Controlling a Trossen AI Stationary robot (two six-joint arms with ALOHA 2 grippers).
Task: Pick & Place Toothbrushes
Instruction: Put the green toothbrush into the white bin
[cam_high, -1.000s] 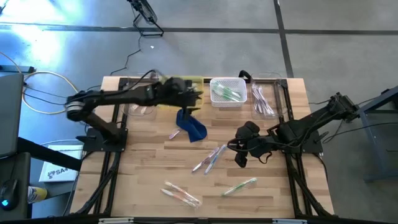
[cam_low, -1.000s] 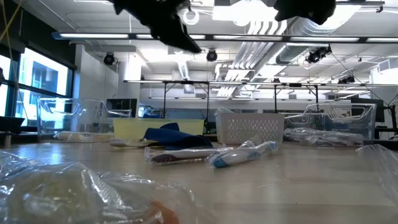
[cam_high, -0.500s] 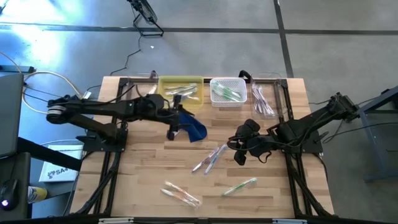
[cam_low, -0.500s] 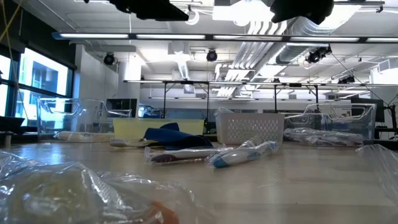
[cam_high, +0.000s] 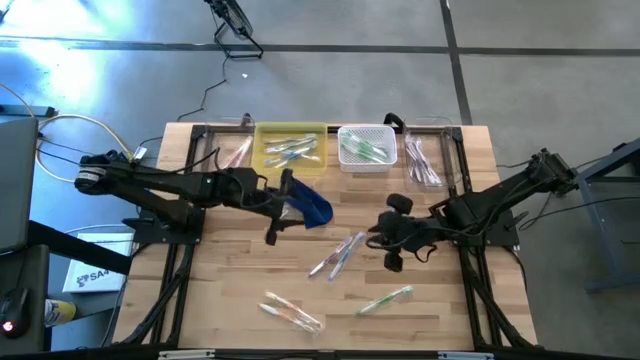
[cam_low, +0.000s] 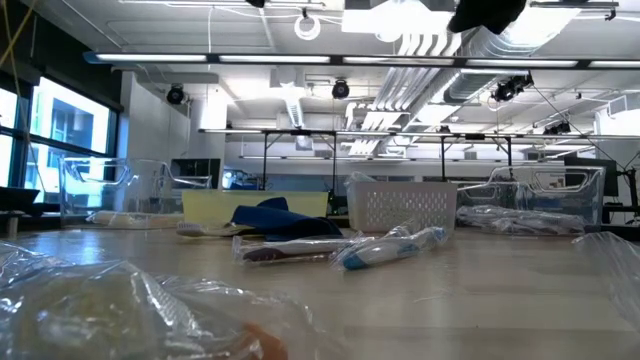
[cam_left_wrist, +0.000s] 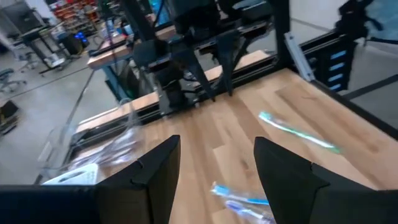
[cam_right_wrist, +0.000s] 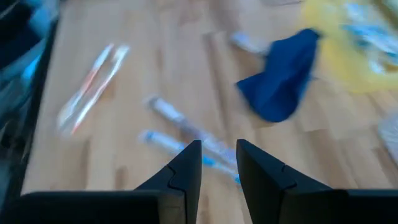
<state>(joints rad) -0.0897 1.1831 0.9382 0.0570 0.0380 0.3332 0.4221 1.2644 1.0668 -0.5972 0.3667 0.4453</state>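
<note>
Loose toothbrushes (cam_high: 337, 254) lie on the wooden table (cam_high: 230, 290), between the two grippers and touching neither. The left gripper (cam_high: 278, 208) hangs beside the dark blue pouch (cam_high: 310, 204), fingers half open and empty. The right gripper (cam_high: 395, 232), just beside the central toothbrushes, has fingers narrowly parted, holding nothing.

Light wood-plank surface (cam_high: 230, 290), yellow tray (cam_high: 262, 152) and white basket (cam_high: 383, 135) at the far edge, dark blue pouch (cam_high: 313, 204) mid-surface, toothbrushes (cam_high: 336, 255) white/clear with blue, pink, green bits, both arms black.
</note>
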